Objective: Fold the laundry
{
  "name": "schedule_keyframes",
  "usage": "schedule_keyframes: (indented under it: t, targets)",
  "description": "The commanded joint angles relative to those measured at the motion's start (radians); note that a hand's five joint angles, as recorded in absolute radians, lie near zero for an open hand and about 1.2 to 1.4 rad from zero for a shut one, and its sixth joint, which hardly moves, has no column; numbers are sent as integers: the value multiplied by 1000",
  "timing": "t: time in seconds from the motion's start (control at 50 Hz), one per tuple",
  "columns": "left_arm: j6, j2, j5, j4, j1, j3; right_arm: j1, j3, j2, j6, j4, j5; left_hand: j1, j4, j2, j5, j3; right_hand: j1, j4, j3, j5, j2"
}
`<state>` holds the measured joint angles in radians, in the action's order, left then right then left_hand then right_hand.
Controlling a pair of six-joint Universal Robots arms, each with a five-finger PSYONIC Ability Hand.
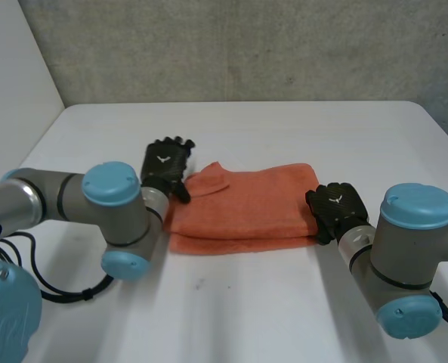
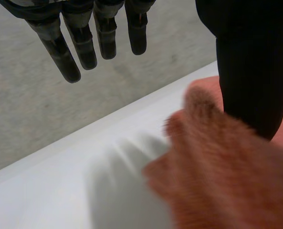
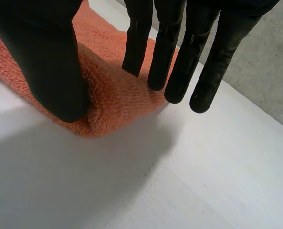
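An orange towel point(image 1: 246, 208) lies folded in a flat rectangle in the middle of the white table point(image 1: 269, 310); a small flap sticks up at its far left corner. My left hand point(image 1: 165, 166) is at that corner, open, its fingers point(image 2: 65, 52) straight and off the cloth, its thumb point(image 2: 253, 81) down by the towel point(image 2: 227, 181). At the towel's right edge is my right hand point(image 1: 335, 208), also open. Its straight fingers point(image 3: 174, 62) are at the towel's corner point(image 3: 112, 95), and its thumb point(image 3: 46, 62) rests against the near side of that corner.
A grey wall point(image 1: 246, 45) runs along the table's far edge. Bare table surface lies in front of the towel and behind it. Both arms reach in from the near side, left point(image 1: 80, 200) and right point(image 1: 405, 242).
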<state>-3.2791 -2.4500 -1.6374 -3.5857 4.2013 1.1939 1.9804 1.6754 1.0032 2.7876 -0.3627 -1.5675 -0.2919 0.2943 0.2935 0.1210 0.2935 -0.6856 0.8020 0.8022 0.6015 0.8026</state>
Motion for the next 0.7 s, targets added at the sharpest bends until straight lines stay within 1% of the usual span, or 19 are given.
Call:
schedule_keyframes:
  t: [0.02, 0.06, 0.12, 0.14, 0.2, 0.24, 0.34, 0.42, 0.44, 0.48, 0.5, 0.52, 0.58, 0.62, 0.64, 0.68, 0.7]
  targets:
    - [-47, -27, -36, -2, 82, -37, 0, 1, -3, 0, -5, 0, -48, 45, 46, 44, 46, -362, 245, 245, 271, 245]
    - [-85, -23, -50, -2, 106, -24, 0, 1, -3, -2, -13, -2, -36, 34, 35, 32, 35, -403, 287, 286, 313, 286]
    - [-91, -18, -51, -1, 108, -17, 0, 6, -9, -6, -33, -2, -24, 22, 23, 21, 23, -474, 357, 357, 383, 357]
    - [-93, -11, -51, 1, 108, 1, 0, 6, -11, -8, -38, -3, -19, 16, 17, 15, 17, -529, 413, 413, 439, 412]
    - [-93, 32, -50, -4, 108, 51, -2, 7, -12, -8, -39, -3, -10, 7, 8, 6, 8, -583, 466, 466, 492, 466]
    - [-91, 55, -50, -4, 106, 79, -3, 7, -11, -10, -41, -6, -7, 4, 5, 3, 5, -705, 589, 588, 615, 588]
    - [-86, 115, -50, -4, 88, 156, -6, 7, -6, -14, -39, -6, 8, -10, -10, -12, -10, -711, 594, 594, 620, 594]
    - [-83, 196, -50, 1, 60, 242, -8, 9, 3, -29, -36, -6, 11, -13, -12, -15, -12, -711, 594, 594, 620, 594]
    - [-83, 197, -50, 1, 60, 242, -8, 12, 8, -42, -33, -6, 11, -13, -13, -15, -13, -711, 594, 594, 620, 594]
    - [-83, 262, -50, 2, 43, 297, -12, 14, 14, -59, -25, -6, 46, -48, -48, -50, -48, -711, 594, 594, 620, 594]
    - [-83, 263, -50, 2, 43, 297, -31, 18, 21, -80, -22, -6, 46, -48, -48, -50, -48, -711, 594, 594, 620, 594]
    - [-83, 297, -50, 2, 40, 326, -57, 20, 32, -112, -15, -5, 52, -54, -54, -56, -54, -711, 594, 594, 620, 594]
    - [-83, 368, -48, 2, 39, 384, -80, 20, 48, -152, -7, -6, 55, -57, -57, -59, -57, -711, 594, 594, 620, 594]
    - [-83, 399, -48, 2, 37, 406, -112, 11, 70, -238, 1, -8, 64, -66, -65, -67, -65, -711, 594, 594, 620, 594]
    - [-83, 428, -48, 4, 36, 427, -112, 10, 71, -238, 1, -8, 64, -66, -65, -67, -65, -711, 594, 594, 620, 594]
    - [-83, 453, -47, 4, 37, 447, -114, -8, 86, -311, -10, -2, 67, -69, -68, -70, -68, -711, 594, 594, 620, 594]
    - [-83, 474, -47, 5, 37, 464, -114, -8, 86, -312, -10, -2, 70, -72, -71, -73, -71, -711, 594, 594, 620, 594]
